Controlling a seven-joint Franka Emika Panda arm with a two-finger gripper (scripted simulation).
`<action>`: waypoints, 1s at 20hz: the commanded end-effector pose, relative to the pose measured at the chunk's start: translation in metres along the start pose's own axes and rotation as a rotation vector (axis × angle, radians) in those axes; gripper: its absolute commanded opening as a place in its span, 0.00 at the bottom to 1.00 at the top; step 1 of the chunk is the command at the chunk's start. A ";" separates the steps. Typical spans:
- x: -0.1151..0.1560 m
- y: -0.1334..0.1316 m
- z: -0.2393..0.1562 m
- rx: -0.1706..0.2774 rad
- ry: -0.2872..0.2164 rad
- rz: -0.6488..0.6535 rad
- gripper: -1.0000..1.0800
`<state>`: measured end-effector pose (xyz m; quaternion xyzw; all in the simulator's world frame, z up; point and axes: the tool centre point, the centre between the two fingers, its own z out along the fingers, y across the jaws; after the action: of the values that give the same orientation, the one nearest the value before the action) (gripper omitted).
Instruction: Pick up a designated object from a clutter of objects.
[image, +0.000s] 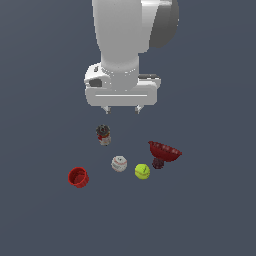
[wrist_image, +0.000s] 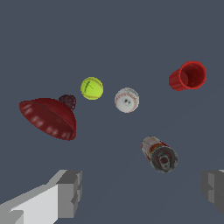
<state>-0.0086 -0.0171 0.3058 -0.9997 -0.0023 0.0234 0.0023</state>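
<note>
**Op:** Fingers (wrist_image: 65, 192) of the gripper (image: 121, 108) filled the near edge of the wrist view, one pale pad on each side with bare floor between them. Jaws stood wide apart and held nothing.

**Obs:** Height?

**Op:** In the exterior view the gripper hung clear above the floor (image: 210, 220), touching no item. The spread looked deliberate: wide enough to take the can's body once lowered, in my judgement.

**Obs:** Where was the target?

**Op:** The tin can (image: 103, 134) sat nearest the gripper, just below it and slightly toward the exterior view's left. Red and white label, dark metallic top. In the wrist view (wrist_image: 159, 154) its dark end faced the camera; upright or tilted could not be told for certain.

**Obs:** Neighbours?

**Op:** Going outward: the white baseball (image: 119, 163) was near the can but apart from it. The tennis ball (image: 142, 171) lay beside the baseball, not touching. The red cup (image: 78, 177) stood upright toward the exterior view's left, well apart. The dark red bowl (image: 165, 151) sat tipped toward the exterior view's right, with a small dark object (image: 158, 163) right against it; what it was could not be told.

**Obs:** Stage?

**Op:** Judged as approach, with the can not yet grasped. The gap around it probably leaves room for both fingers; the baseball is the one item a careless descent could nudge.
</note>
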 end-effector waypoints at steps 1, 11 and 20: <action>0.000 -0.004 -0.002 -0.001 0.002 -0.015 0.96; -0.001 0.004 0.011 0.001 0.004 -0.029 0.96; -0.008 0.032 0.057 0.005 0.015 -0.096 0.96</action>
<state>-0.0169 -0.0432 0.2592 -0.9989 -0.0435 0.0167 0.0055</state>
